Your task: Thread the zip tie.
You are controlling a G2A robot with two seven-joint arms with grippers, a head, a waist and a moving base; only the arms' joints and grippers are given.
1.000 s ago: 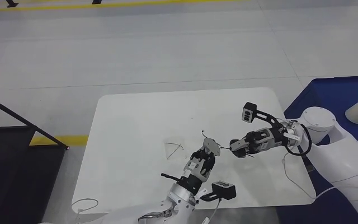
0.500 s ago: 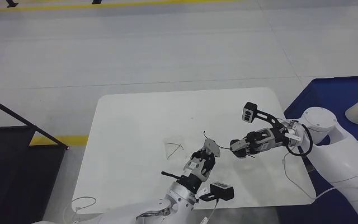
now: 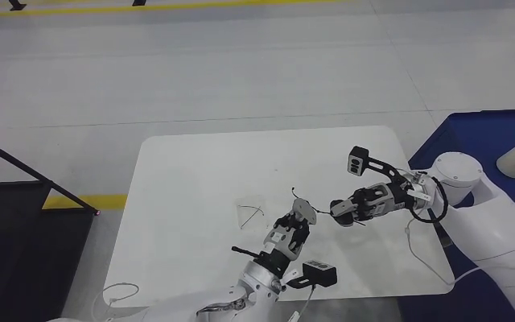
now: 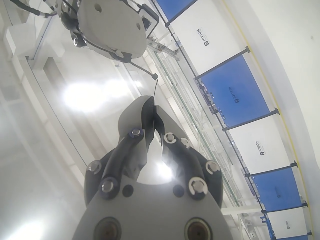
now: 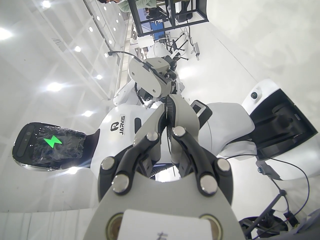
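Note:
Over the white table [image 3: 201, 177] my two grippers face each other, a small gap apart. My left gripper [image 3: 301, 211] [image 4: 153, 102] is shut on a thin black zip tie strip [image 4: 154, 89], whose tip pokes out toward the other gripper. The rest of that strip trails behind it in a short arc [image 3: 293, 193]. My right gripper [image 3: 336, 212] [image 5: 169, 101] is shut on a black strip too. Its small blocky head [image 4: 155, 76] sticks out just beyond the left strip's tip. I cannot tell whether tip and head touch.
Two loose dark zip ties lie on the table beside the left arm. A pale loop [image 3: 119, 295] lies past the table's near left corner. A blue surface [image 3: 483, 133] borders the table on the right.

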